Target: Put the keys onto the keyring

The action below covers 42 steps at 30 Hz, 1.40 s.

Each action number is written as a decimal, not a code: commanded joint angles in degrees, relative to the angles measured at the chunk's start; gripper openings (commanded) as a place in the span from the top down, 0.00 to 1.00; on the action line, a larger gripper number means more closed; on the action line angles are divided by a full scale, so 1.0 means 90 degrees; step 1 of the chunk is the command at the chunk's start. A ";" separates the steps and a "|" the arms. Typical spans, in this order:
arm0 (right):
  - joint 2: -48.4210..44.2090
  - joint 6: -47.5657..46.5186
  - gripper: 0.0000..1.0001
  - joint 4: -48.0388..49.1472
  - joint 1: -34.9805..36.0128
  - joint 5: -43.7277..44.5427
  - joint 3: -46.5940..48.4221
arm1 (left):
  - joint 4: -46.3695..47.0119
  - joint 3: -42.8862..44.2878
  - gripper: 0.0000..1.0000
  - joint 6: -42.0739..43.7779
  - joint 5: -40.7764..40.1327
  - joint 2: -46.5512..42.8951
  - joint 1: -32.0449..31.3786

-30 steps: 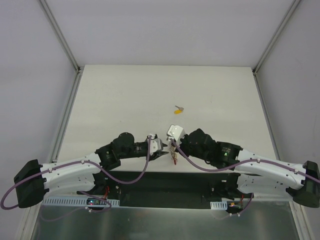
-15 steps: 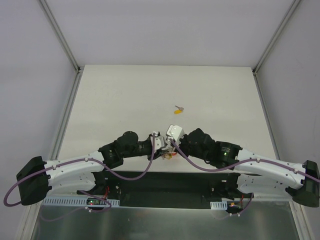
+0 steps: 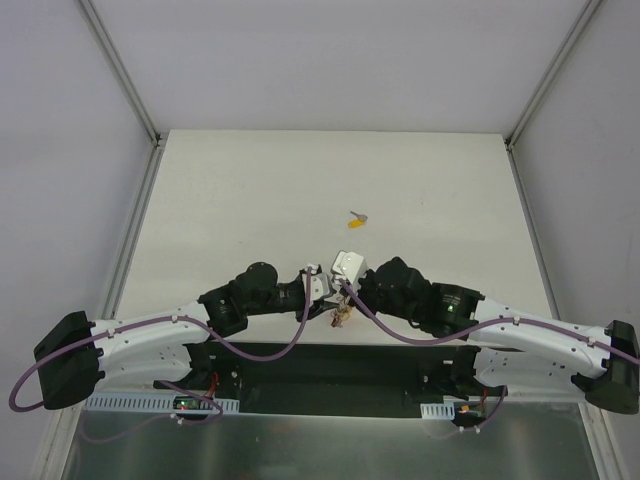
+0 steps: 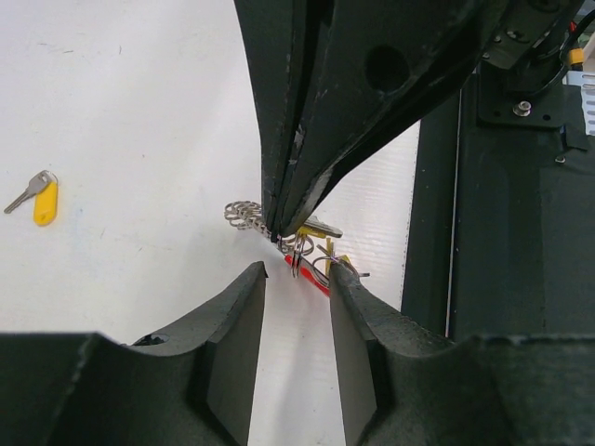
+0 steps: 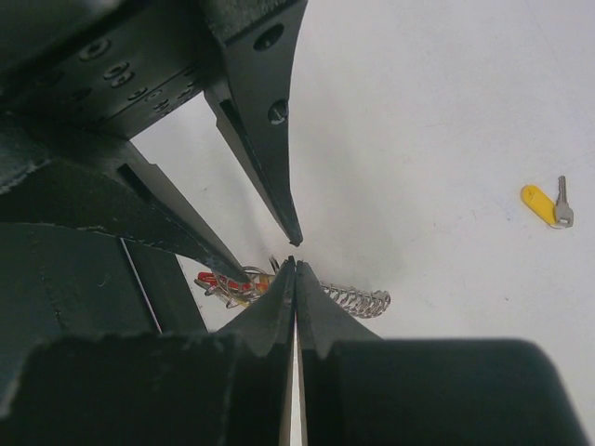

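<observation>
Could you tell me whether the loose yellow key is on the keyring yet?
Off: the key lies alone on the table, apart from the keyring.

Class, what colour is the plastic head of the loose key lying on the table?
Yellow. The key shows best in the right wrist view.

The left claw (image 3: 322, 303) and the right claw (image 3: 341, 298) meet tip to tip over the near edge of the white counter (image 3: 250, 200). The keyring (image 3: 342, 316) sits right at the claw tips, on their near side, a small tangle with red and yellow specks. From this height it is too small to tell which claw touches it, or how either claw's jaws stand. One loose key (image 3: 357, 214) with a yellow head lies beyond the claws, well apart from them and slightly right.
</observation>
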 commanded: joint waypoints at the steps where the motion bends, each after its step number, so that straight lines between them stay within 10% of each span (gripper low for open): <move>1: -0.0142 -0.0007 0.99 0.0431 0.0042 -0.0158 0.0166 | 0.0323 0.0119 0.68 -0.0126 -0.0018 0.0027 0.0000; 42: -0.0640 0.0442 0.99 0.0626 0.0061 0.0368 -0.0449 | 0.0528 0.0090 1.00 -0.0390 0.0275 0.0223 -0.0009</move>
